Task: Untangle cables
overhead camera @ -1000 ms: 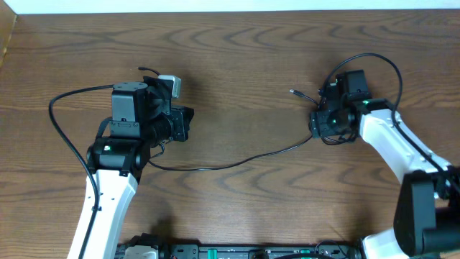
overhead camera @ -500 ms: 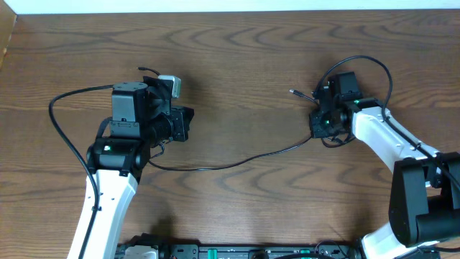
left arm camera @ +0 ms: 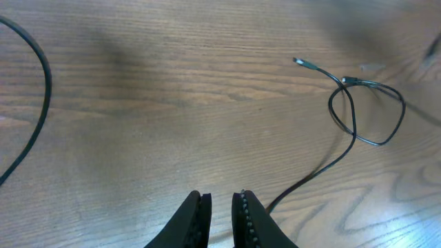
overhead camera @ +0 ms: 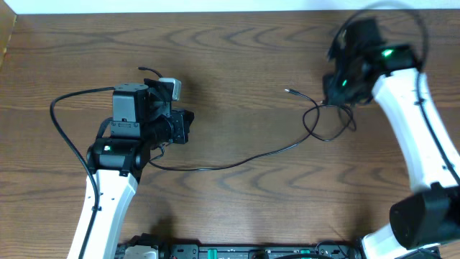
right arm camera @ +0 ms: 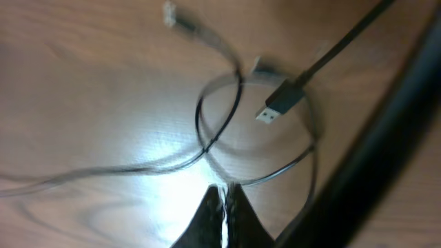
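— Right arm (overhead camera: pixel 410 108) has gone up and toward the far corner in the last second. It was sitting low over the knot; now you can see what was under it.

— And the left arm (overhead camera: pixel 108 180)?

— Same spot, same pose as a second ago.

— So where's the cable (overhead camera: pixel 237 162) now?

— Lying on the table (overhead camera: pixel 237 57). It's thin and black, and it comes out from beside the left arm, sweeps across the middle and crosses a loose loop (left arm camera: pixel 353 124) in a second cable just below the right gripper (right arm camera: pixel 224 200). The small plug end (overhead camera: pixel 287 91) pokes out of the loop toward the left, flat on the wood.

— Is that gripper holding it?

— Its fingers are pressed together, and in the wrist view a strand from the crossing runs straight into the tips, so it looks pinched there. The picture is blurry, mind.

— What's the other plug in that view?

— A flat black plug (right arm camera: pixel 279 107) on a thicker lead, in front of the loop. I can't tell what it belongs to.

— And the left gripper (left arm camera: pixel 220 207)?

— Fingers drawn nearly together with only a slit between them, and nothing in it that I can see. The cable passes just beside the right-hand finger, not between them. The loop is well away from it.
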Robot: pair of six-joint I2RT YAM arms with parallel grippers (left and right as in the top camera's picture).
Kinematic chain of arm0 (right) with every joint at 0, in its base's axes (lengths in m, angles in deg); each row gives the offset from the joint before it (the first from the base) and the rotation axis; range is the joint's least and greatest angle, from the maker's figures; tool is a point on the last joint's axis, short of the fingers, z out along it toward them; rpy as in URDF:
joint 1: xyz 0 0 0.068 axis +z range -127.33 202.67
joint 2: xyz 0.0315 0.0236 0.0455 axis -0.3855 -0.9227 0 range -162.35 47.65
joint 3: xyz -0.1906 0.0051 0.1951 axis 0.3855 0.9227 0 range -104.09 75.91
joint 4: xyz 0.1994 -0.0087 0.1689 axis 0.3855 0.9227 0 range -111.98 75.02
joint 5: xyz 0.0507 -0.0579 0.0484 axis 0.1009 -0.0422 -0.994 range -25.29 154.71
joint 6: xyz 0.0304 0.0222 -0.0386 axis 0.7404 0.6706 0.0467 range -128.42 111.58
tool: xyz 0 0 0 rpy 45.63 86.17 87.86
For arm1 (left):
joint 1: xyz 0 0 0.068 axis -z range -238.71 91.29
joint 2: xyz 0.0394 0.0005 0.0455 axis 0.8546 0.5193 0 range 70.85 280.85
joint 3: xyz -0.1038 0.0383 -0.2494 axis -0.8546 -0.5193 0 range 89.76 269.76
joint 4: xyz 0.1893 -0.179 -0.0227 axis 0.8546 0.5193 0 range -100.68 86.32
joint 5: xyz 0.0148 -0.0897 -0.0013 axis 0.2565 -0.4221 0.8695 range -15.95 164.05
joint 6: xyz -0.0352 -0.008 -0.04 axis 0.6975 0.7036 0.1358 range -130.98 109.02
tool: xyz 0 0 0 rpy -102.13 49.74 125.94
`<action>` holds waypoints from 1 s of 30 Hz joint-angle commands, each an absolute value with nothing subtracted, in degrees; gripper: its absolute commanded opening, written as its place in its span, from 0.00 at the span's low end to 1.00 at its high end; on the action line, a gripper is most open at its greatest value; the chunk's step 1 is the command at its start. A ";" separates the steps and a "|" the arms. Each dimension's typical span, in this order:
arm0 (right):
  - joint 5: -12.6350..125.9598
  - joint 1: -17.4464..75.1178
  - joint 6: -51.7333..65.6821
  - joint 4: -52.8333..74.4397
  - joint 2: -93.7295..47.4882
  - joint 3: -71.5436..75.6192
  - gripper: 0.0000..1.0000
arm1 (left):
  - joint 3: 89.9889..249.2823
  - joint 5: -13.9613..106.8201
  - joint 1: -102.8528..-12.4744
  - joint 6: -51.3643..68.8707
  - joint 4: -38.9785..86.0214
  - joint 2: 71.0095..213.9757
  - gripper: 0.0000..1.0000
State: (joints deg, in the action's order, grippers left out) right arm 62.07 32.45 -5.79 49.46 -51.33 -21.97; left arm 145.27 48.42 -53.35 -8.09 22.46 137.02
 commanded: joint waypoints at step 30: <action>73.81 25.63 -1.13 65.39 -49.16 -61.84 0.01 | 140.43 35.63 -53.11 -12.76 24.43 137.08 0.25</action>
State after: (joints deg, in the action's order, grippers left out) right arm 71.45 28.15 -3.12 65.59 -49.21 -61.36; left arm 140.74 36.83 -53.28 -11.50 24.45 137.02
